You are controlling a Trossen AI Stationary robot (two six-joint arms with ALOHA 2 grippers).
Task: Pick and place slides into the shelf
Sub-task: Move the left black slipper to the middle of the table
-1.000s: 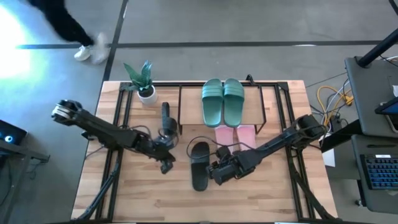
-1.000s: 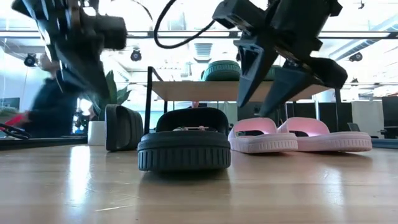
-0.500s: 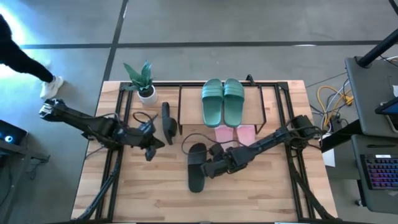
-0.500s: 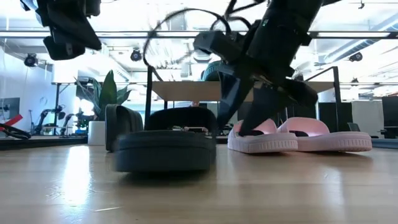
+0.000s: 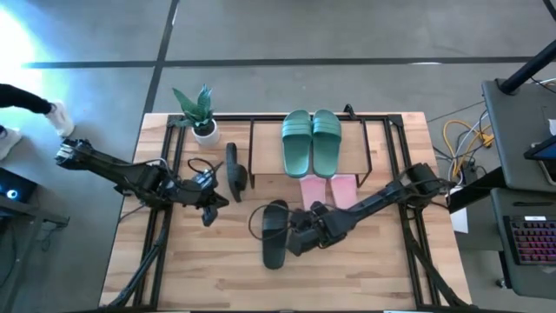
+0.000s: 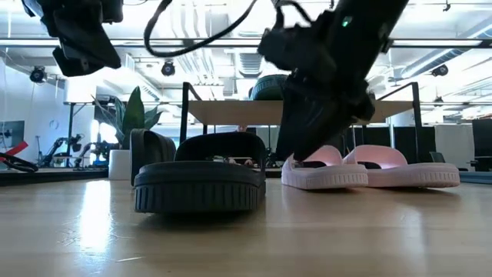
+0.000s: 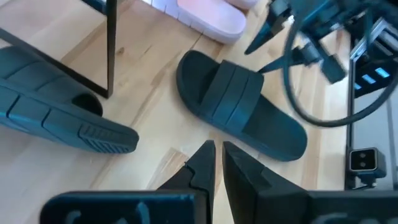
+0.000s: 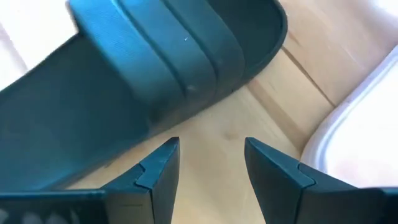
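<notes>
The dark green pair (image 5: 311, 143) lies on the shelf's wooden top (image 5: 373, 143). The pale pink pair (image 5: 328, 187) stands on the table under the shelf. One black slide (image 5: 274, 233) lies sole down on the table in front of the shelf. The other black slide (image 5: 232, 169) stands on its side edge beside the shelf's left frame. My right gripper (image 8: 208, 162) is open, low over the table at the flat black slide's right side (image 8: 155, 62), fingers pointing at it without touching. My left gripper (image 7: 216, 157) is shut and empty, raised left of both black slides.
A potted plant (image 5: 198, 113) stands at the table's far left corner. Black metal frame rails (image 5: 169, 174) run along both table sides. The strip of tabletop nearer than the flat black slide is bare wood. A person's foot (image 5: 56, 117) shows on the floor at the left.
My left gripper has gone toward the table's left edge and a little farther back, away from the flat black slide. My right gripper has moved toward the left at that slide. The slide has slid a little toward the table's left and turned slightly, staying sole down.
</notes>
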